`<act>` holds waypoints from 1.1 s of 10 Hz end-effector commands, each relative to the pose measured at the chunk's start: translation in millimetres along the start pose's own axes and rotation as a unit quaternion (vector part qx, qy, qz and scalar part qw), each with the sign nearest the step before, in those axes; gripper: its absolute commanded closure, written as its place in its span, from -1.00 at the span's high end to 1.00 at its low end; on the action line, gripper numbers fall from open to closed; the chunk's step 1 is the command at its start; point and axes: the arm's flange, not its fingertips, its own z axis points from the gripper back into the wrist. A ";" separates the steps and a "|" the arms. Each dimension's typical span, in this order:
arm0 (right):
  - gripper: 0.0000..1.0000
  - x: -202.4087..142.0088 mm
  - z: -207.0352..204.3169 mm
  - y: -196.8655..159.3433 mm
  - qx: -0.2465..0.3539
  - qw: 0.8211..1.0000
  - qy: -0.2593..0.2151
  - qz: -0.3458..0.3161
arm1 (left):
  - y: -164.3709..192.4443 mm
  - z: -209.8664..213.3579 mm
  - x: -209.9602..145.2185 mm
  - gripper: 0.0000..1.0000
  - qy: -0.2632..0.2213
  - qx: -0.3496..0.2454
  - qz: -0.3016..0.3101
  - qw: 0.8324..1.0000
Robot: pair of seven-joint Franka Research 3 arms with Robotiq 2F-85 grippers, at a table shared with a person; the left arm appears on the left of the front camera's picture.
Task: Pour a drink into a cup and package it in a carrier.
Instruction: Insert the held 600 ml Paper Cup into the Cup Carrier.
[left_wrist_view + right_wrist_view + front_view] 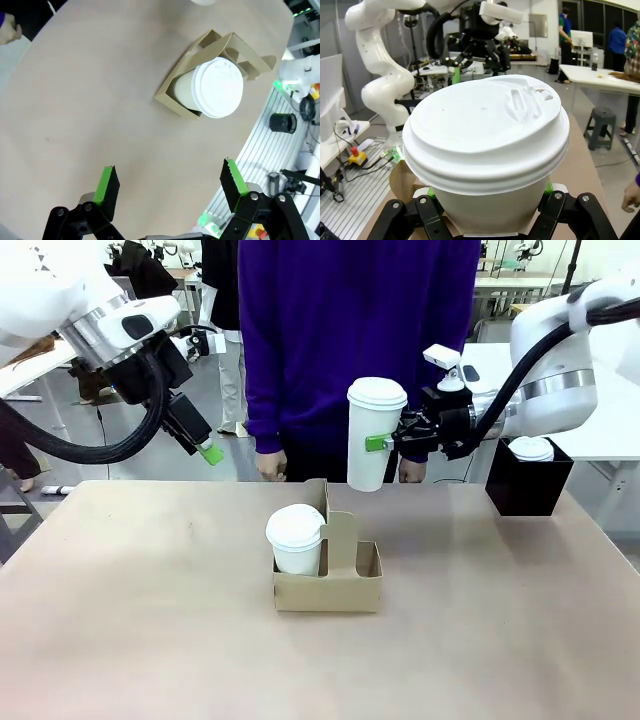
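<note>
Pads of right gripper masked by held cup. Wall of carrier hides other cup base. Top edge crops person.

we count three white paper cups, each with a lid: the first cup sits in the carrier near the middle of the table, the second cup is clamped in the right gripper above the table's far edge, and the third cup stands in the black box at the far right corner. we count one carrier, one black box and two grippers, the left gripper spread and holding nothing. one person stands at the far edge.
</note>
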 end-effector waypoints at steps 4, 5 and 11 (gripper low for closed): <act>0.60 -4.0 -28.4 37.2 0.061 0.998 -0.019 0.027 | 27.9 -4.3 -47.9 1.00 -0.064 -0.007 -0.075 0.995; 0.60 -7.7 -29.9 41.0 0.076 0.997 -0.014 0.027 | 34.6 -4.5 -56.8 1.00 -0.076 -0.005 -0.083 0.994; 0.60 -33.6 -48.7 60.0 0.113 0.994 -0.009 0.012 | 55.8 -9.3 -110.6 1.00 -0.137 0.023 -0.105 0.985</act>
